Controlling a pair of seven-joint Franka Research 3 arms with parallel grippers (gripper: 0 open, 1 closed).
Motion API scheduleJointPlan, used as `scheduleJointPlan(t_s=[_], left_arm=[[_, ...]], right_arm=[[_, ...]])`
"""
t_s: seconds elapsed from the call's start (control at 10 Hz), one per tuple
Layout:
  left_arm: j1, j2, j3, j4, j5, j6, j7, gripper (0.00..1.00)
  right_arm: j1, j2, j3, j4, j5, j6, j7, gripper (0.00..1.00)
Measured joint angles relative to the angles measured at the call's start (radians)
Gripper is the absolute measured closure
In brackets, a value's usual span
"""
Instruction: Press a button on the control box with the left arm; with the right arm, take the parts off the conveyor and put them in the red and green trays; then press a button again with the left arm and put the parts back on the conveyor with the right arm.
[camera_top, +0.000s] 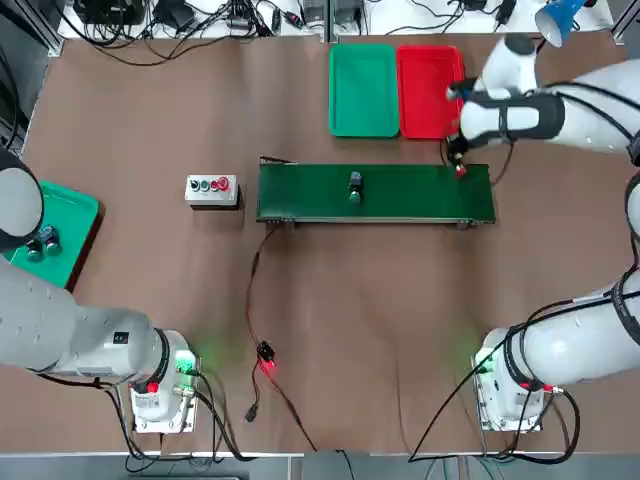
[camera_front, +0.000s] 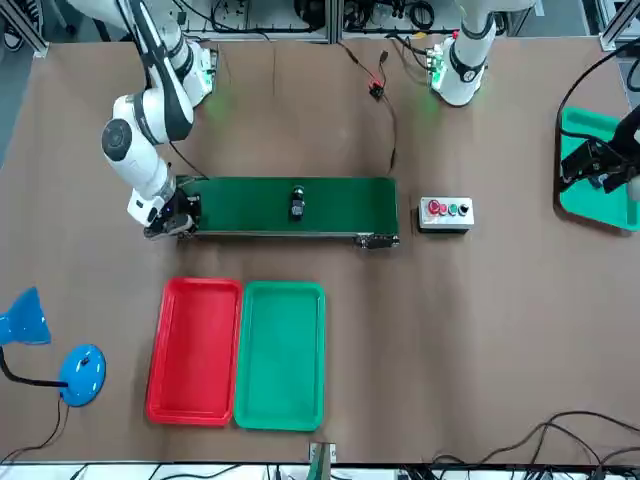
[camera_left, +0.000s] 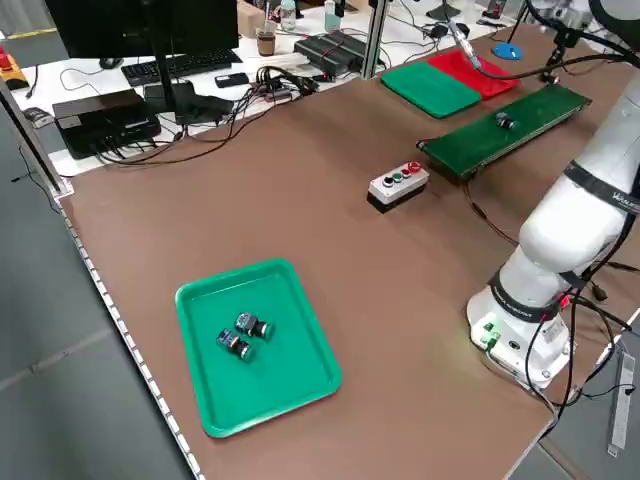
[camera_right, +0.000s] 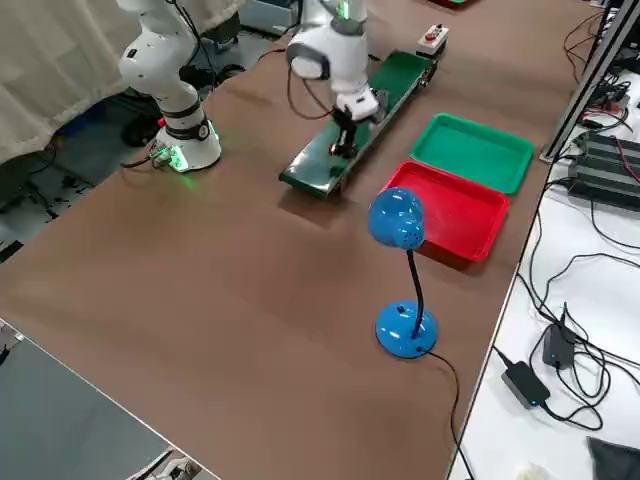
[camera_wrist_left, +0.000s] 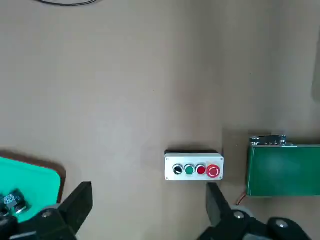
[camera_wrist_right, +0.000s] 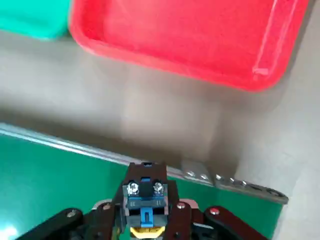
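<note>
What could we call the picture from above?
Right gripper shut on a red-capped part at the conveyor's end.

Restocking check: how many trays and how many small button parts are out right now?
Trays: 3 (red tray, green tray, teal tray)
Button parts: 4 (1 on the conveyor, 1 red-capped part in the right pincer, 2 in the teal tray)
Total: 7
</note>
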Motion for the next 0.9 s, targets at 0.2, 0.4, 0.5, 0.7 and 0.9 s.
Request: scheduleJointPlan(t_s=[0.2,0.4,0.5,0.7,0.9], left_arm=[[0.000,0.001,0.000,0.000,0.000,0.000,0.000,0.00],[0.000,0.001,0.000,0.001,0.000,0.000,0.000,0.00],[0.000,0.002,0.000,0.001,0.000,0.000,0.000,0.00],[0.001,0.002,0.000,0.002,0.000,0.000,0.000,0.00],[0.000,0.003,0.000,0.003,0.000,0.000,0.000,0.00]], right_arm=[[0.014,0.023,0.000,0.169,0.001,-0.142,0.045,0.67],[0.002,0.139,-0.006,0.304,0.002,-0.115,0.051,0.67],[-0.016,0.240,-0.009,0.374,0.009,-0.042,0.060,0.67],[-0.054,0.447,-0.012,0.514,0.019,0.050,0.064,0.67],[-0.072,0.543,-0.012,0.606,0.020,0.057,0.064,0.67]])
